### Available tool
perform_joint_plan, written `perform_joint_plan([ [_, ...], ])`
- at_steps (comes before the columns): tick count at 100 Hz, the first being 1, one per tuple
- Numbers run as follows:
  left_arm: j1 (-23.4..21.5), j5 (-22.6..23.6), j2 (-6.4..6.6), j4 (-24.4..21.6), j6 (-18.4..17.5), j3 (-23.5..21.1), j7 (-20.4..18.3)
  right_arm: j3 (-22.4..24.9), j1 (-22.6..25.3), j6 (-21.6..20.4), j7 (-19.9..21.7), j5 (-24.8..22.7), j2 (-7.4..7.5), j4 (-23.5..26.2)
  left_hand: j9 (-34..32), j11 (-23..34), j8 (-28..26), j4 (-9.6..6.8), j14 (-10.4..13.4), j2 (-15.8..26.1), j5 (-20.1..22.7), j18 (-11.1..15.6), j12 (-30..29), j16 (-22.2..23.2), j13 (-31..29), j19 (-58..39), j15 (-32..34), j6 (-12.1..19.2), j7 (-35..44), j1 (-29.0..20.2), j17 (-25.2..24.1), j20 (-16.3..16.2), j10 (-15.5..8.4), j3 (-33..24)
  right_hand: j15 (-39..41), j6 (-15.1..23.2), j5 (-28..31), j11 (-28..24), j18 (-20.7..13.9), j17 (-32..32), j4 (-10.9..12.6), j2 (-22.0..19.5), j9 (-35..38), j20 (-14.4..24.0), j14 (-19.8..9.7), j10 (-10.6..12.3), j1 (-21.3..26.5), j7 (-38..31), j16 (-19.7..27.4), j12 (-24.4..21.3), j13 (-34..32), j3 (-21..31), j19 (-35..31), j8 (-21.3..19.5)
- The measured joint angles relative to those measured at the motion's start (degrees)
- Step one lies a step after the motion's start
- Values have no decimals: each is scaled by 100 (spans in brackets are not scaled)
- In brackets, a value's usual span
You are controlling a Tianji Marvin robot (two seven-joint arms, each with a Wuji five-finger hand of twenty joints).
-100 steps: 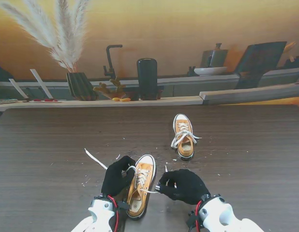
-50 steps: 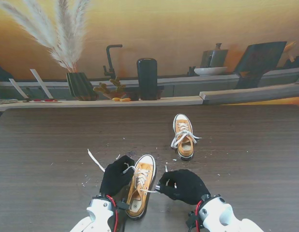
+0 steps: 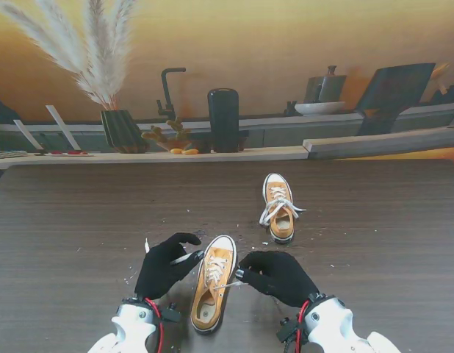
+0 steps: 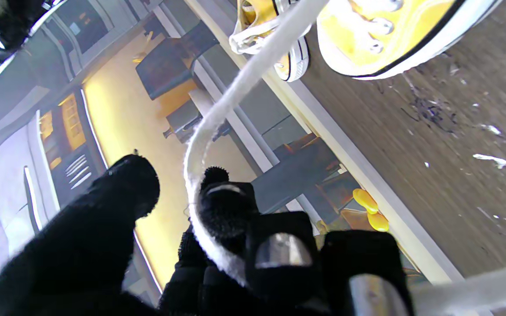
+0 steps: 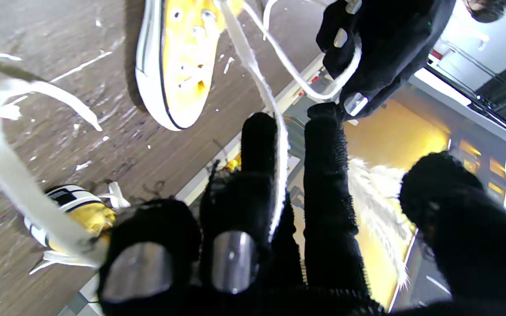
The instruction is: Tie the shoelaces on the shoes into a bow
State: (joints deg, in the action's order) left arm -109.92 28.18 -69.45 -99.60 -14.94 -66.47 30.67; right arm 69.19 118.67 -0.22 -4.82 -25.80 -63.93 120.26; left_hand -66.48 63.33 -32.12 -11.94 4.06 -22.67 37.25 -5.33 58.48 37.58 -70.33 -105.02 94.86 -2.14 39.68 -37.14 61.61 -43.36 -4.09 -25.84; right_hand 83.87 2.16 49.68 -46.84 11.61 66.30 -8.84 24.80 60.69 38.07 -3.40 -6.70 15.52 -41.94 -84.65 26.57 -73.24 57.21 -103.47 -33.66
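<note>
The near yellow shoe [image 3: 212, 288] lies between my hands, toe pointing away from me. My left hand [image 3: 162, 268] sits left of it, shut on the left shoelace end [image 3: 185, 257], which runs in a slack curve to the eyelets. In the left wrist view that lace [image 4: 218, 114] wraps over a finger [image 4: 224, 210], with the shoe [image 4: 380, 39] beyond. My right hand [image 3: 277, 276] is right of the shoe, shut on the right lace end [image 3: 225, 284]. In the right wrist view this lace [image 5: 279, 145] is pinched between two fingers [image 5: 257, 149]. The second yellow shoe [image 3: 279, 208] stands farther off, its laces loose.
Small white scraps and dark crumbs [image 3: 238, 239] litter the dark wooden table [image 3: 374, 243] around the near shoe. Along the table's far edge runs a ledge [image 3: 212, 156] with a vase of pampas grass [image 3: 123, 131] and a black cylinder [image 3: 224, 120].
My left hand has risen, drawing its lace out from the shoe; the loose tail on the table is shorter. My right hand has edged toward the shoe.
</note>
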Motion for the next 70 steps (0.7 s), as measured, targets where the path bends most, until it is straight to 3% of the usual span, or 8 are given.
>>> perform_joint_plan([
  [6, -13, -6, 14, -38, -121, -51, -187, -4, -9, -15, -22, 119, -17, 27, -125, 198, 303, 12, 28, 1, 117, 0, -63, 0, -64, 0, 26, -2, -293, 2, 2, -75, -92, 129, -1, -5, 0, 0, 24, 0, 0, 0, 0, 0, 0, -5, 0, 0, 0, 0, 0, 0, 0, 0],
  [14, -40, -245, 74, -147, -351, -131, -863, -9, -25, -20, -39, 194, -33, 75, -199, 357, 621, 57, 33, 18, 181, 0, -149, 0, -69, -1, 72, -8, -685, 2, 9, -128, -164, 225, -3, -8, -46, 0, 41, 0, 0, 6, -4, -3, 0, -10, 0, 4, 0, 0, 0, 0, 0, 0],
  [20, -32, -408, 138, -173, -602, -122, -1159, -11, -34, -20, -70, 186, -43, 116, -243, 436, 828, 119, 44, 133, 186, 0, -216, 0, -71, -2, 78, -16, -954, 6, 42, -131, -220, 350, -4, -9, -44, 0, 41, 0, 0, 7, -4, -10, 0, -13, 0, 4, 0, 0, 0, 0, 0, 0],
  [27, 1, -392, 209, -173, -740, -72, -1233, -18, -43, -18, -134, 168, -53, 162, -264, 480, 986, 127, 63, 124, 186, 0, -265, 0, -71, -4, 79, -37, -1143, 6, 47, -132, -265, 353, -4, -9, -43, -55, 42, 0, 0, 14, -5, -11, 0, -13, 0, 4, 0, 0, 0, 0, 0, 0],
  [43, 141, -423, 333, -157, -831, 59, -1774, -42, -70, 20, -231, 109, -74, 261, -264, 502, 1331, 419, 70, 124, 186, 1, -288, 0, -71, -9, 79, -48, -1436, 2, 49, -132, -289, 616, -4, -10, -43, -60, 42, 0, 0, 20, -6, -11, 0, -13, 4, 4, 0, 0, 0, 0, -1, 0],
  [48, 189, -488, 367, -142, -885, 118, -1927, -50, -77, 23, -243, 80, -76, 285, -264, 503, 1394, 519, 98, 74, 186, 115, -288, 0, -71, -10, 79, -49, -1500, -124, 50, -128, -327, 672, -4, -10, -43, -60, 42, 0, 0, 22, -6, -11, 0, -13, 4, 4, -1, 0, 0, 0, -1, 0],
  [55, 253, -502, 404, -106, -943, 208, -1972, -67, -92, 30, -258, 42, -78, 303, -265, 504, 1455, 644, 100, -47, 186, 115, -288, 0, -71, -11, 80, -50, -1601, -175, 50, -103, -330, 863, -4, -10, -42, -63, 42, 0, 0, 23, -6, -11, 0, -13, 5, 4, -1, 0, 0, 0, -1, 0],
  [70, 406, -488, 435, 7, -986, 389, -2008, -120, -155, 72, -258, 37, -78, 308, -265, 504, 1486, 725, 100, -310, 185, 116, -292, 0, -71, -14, 80, -51, -1668, -236, 50, -43, -334, 945, -4, -14, -41, -65, 42, 0, 0, 28, -6, -11, 0, -12, 5, 3, -2, 0, 0, 0, -1, 0],
])
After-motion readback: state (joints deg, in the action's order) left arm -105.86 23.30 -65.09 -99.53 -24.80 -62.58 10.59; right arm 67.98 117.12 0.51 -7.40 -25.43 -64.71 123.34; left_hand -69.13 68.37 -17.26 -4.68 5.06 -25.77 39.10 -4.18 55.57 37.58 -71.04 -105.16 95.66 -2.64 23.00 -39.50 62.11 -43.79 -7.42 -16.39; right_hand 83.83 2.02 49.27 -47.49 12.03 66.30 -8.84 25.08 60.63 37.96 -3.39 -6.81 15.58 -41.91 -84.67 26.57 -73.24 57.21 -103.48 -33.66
